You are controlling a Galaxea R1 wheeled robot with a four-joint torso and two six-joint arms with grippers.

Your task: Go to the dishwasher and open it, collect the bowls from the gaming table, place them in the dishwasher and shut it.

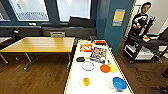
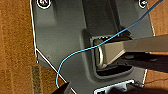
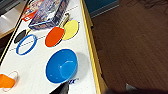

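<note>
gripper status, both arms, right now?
Left: cannot be told.
Right: cannot be told; its wrist camera looks down on the blue bowl on the gaming table.

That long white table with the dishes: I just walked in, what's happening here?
The robot stands at the near end of the gaming table, holding nothing that can be seen. On the white top lie a blue bowl, an orange disc overlapping a yellow disc, a blue ring, an orange cup and game boxes. A person stands off to the right.
</note>
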